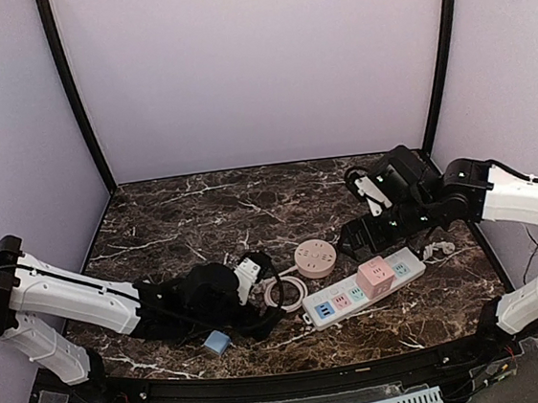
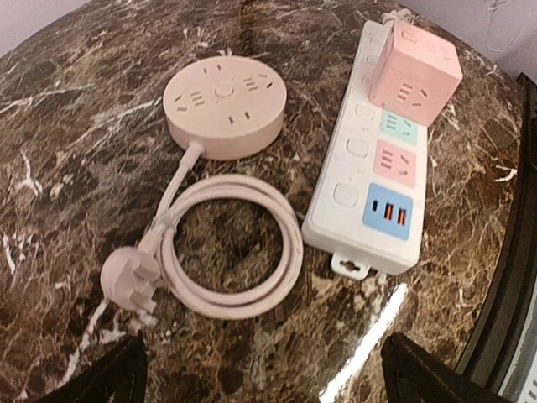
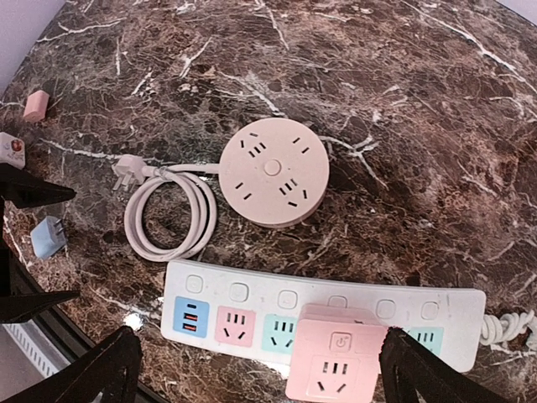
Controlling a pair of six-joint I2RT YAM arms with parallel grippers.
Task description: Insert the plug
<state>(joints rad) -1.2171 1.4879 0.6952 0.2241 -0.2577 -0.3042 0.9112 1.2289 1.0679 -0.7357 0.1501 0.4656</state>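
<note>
A white power strip lies at the front middle of the marble table, with a pink cube adapter plugged into it. Behind it sits a round pink socket with a coiled cord. The cord's pink plug lies loose on the table and also shows in the right wrist view. My left gripper is open and empty, just short of the coil and the strip's end. My right gripper is open and empty, above the strip and the cube.
A small blue adapter lies near the front edge below my left arm and also shows in the right wrist view. A small pink block and a white item lie to the left. The strip's curly white cord trails right.
</note>
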